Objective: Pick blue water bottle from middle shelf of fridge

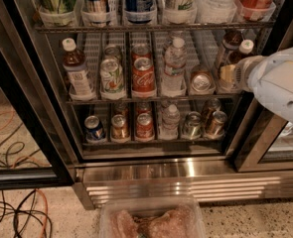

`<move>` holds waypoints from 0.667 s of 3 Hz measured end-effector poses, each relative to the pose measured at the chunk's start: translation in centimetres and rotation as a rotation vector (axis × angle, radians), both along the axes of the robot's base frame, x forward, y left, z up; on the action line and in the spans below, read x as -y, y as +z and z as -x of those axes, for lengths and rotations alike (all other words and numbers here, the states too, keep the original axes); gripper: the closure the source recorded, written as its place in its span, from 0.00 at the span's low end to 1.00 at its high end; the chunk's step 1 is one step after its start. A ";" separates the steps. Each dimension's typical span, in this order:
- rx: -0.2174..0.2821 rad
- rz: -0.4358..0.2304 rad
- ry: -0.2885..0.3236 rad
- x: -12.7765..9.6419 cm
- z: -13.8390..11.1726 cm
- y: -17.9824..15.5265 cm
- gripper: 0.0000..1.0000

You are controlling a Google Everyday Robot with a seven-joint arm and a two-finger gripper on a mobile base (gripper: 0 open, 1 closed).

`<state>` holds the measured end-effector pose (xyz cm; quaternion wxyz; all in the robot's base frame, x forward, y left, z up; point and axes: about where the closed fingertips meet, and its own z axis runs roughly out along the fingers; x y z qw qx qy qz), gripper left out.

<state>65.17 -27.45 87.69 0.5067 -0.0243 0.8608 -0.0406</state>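
The fridge [185, 175] stands with its door open. Its middle shelf [151, 99] holds bottles and cans in white trays. A slim bottle with a white cap and dark brown liquid stands at the shelf's right end. My white arm [280, 83] reaches in from the right. The gripper [234, 74] is at this bottle's lower body, largely hidden behind the wrist. A similar brown bottle [75, 69] stands at the shelf's left end.
The same shelf holds a green-white can [111, 76], a red can [143, 73], a clear water bottle [175, 66] and a gold can [202, 81]. More cans fill the shelf below. Cables [12, 217] lie on the floor at left. A plastic tub [151, 219] sits at the bottom.
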 end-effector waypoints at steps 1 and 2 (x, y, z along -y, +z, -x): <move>-0.003 -0.002 0.005 -0.1 0.1 0.2 1.00; -0.007 -0.004 0.010 -0.3 0.3 0.4 1.00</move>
